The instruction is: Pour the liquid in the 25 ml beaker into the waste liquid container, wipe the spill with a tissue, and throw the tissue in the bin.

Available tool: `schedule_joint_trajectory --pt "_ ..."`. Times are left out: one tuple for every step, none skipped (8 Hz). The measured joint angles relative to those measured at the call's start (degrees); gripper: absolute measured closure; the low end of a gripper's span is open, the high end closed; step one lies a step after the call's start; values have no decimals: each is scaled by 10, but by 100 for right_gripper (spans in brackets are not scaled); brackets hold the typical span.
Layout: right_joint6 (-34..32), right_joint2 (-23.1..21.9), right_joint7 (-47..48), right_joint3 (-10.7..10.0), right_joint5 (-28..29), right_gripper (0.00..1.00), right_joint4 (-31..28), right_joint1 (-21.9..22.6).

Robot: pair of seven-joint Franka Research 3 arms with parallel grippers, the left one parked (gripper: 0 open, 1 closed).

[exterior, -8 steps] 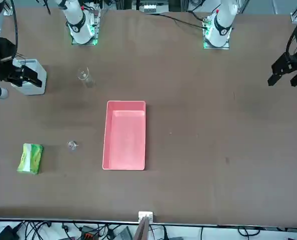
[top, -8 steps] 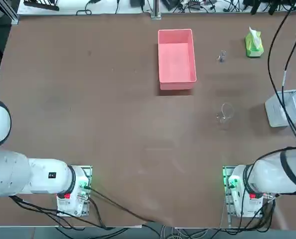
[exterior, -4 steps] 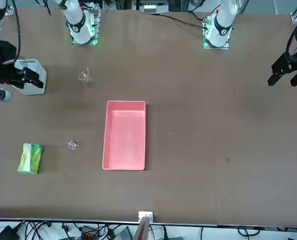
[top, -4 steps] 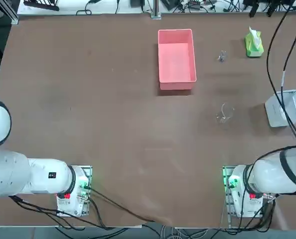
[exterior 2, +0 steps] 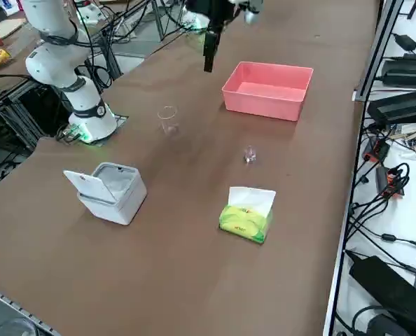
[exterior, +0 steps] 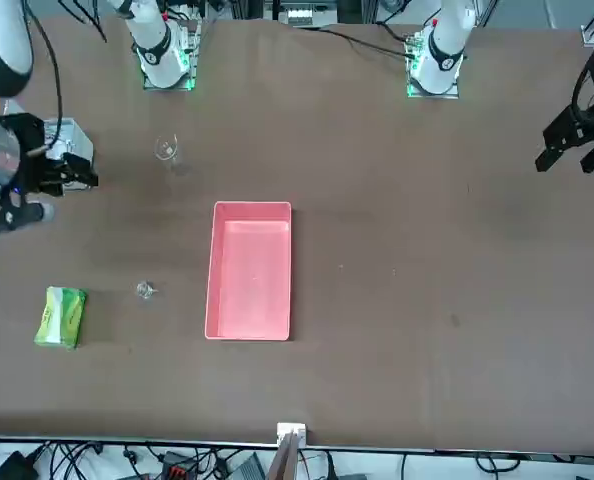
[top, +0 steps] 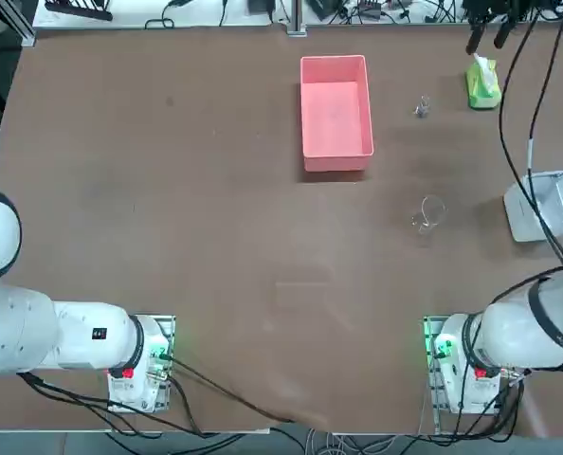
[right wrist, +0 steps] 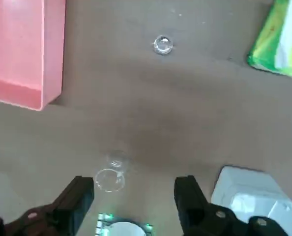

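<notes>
Right now your right hand [right wrist: 133, 196] hangs high over the counter [top: 215, 237], fingers spread wide and empty. That leaves room to descend on the 25 ml beaker [right wrist: 162, 44], standing alone between the waste liquid container [right wrist: 23, 49] and the green tissue pack [right wrist: 278, 44].

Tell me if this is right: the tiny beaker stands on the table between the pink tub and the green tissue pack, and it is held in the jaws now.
Not quite. The tiny beaker does stand between the pink tub and the green tissue pack, but nothing holds it. The right side view shows the right gripper high above the table with open, empty jaws.
</notes>
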State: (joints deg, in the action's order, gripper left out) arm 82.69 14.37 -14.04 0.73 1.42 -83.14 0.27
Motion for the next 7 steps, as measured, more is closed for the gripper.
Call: schedule_joint_trajectory --pt "31 11 -43 0 0 0 -15 -9" --pt "79 18 -88 0 0 0 -42 -17" --pt "131 19 -135 0 0 0 -75 -24" --pt "186 19 -200 0 0 0 -107 -28" --pt "240 18 -269 0 0 0 -135 -32" --pt "289 17 -331 0 0 0 -159 -38" --pt "332 17 -395 0 15 0 -182 -46"
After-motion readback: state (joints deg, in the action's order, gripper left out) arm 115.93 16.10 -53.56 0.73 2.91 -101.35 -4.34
